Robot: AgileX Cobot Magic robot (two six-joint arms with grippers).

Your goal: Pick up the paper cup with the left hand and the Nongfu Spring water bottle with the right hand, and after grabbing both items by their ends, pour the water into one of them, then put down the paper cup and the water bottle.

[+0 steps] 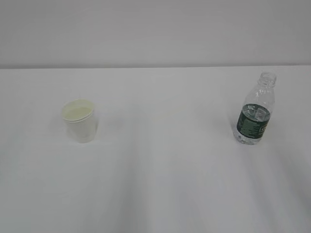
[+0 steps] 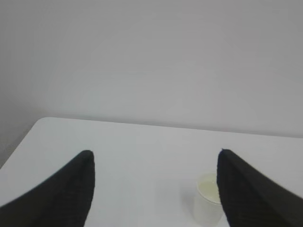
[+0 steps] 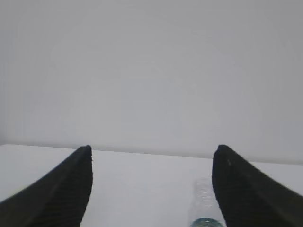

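Jaws of both the left hand (image 2: 154, 189) and the right hand (image 3: 151, 184) stand wide open and empty, while the paper cup (image 1: 79, 121) and the Nongfu Spring water bottle (image 1: 255, 109) stand upright, well apart, on the tabletop (image 1: 160, 184), so nothing is grasped or poured yet.

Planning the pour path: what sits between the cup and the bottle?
Nothing: bare white table between the paper cup and the water bottle, exterior view.

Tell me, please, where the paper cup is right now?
The cup stands upright on the left of the white table in the exterior view, well apart from the bottle on the right.
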